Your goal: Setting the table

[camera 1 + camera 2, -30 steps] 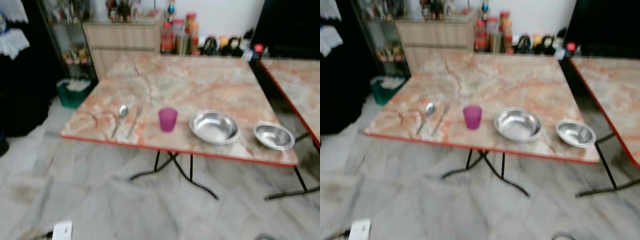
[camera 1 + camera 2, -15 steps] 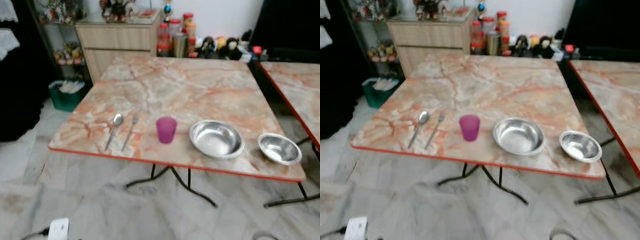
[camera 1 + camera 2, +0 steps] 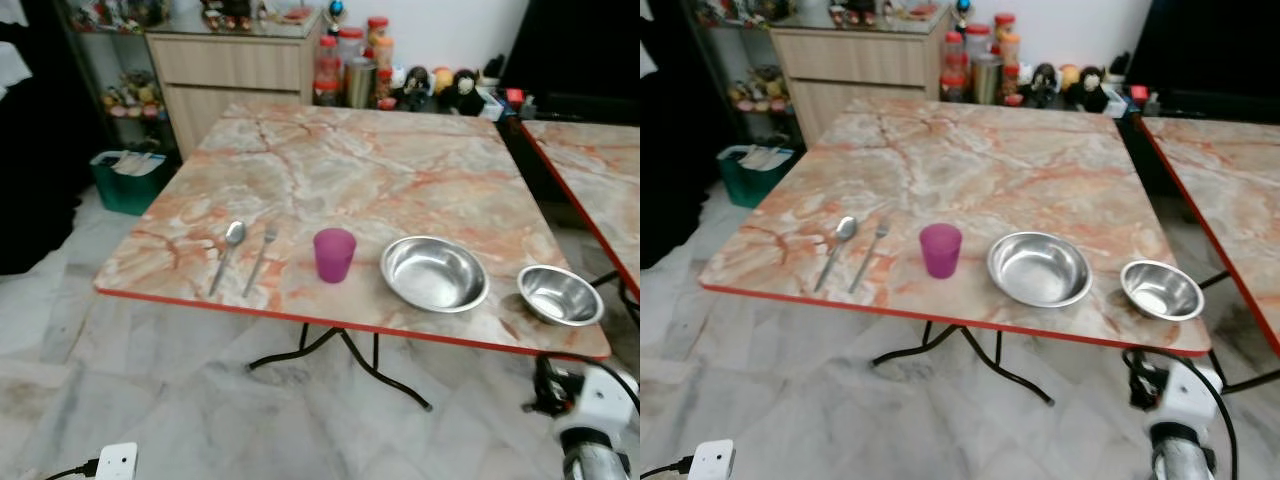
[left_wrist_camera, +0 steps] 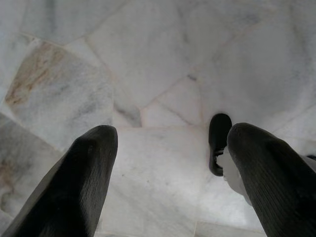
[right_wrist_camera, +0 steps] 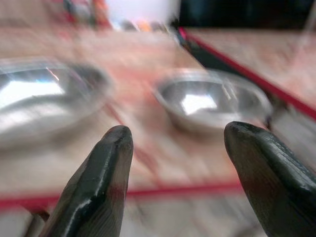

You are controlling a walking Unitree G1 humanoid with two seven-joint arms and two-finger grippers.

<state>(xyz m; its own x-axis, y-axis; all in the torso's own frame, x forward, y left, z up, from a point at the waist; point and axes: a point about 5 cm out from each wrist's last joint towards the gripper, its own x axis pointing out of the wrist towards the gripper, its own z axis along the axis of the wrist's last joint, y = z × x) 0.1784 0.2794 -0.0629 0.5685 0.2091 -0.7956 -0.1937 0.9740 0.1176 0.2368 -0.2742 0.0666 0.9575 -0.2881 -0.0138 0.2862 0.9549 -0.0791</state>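
spoon (image 3: pixel 229 248) | fork (image 3: pixel 262 256) | pink cup (image 3: pixel 334 254) upright | two steel bowls (image 3: pixel 434 273)

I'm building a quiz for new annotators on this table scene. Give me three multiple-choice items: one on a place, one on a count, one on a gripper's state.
1. What lies directly beside the spoon on the table?
A. a fork
B. the small bowl
C. a knife

2. How many steel bowls are on the table?
A. one
B. two
C. four

3. How are the right gripper's fingers?
A. shut on the pink cup
B. shut on a bowl
C. open, holding nothing

Answers:
1. A: the fork lies alongside the spoon.
2. B: a large bowl and a small bowl.
3. C: its fingers stand apart before the small bowl, away from the pink cup.
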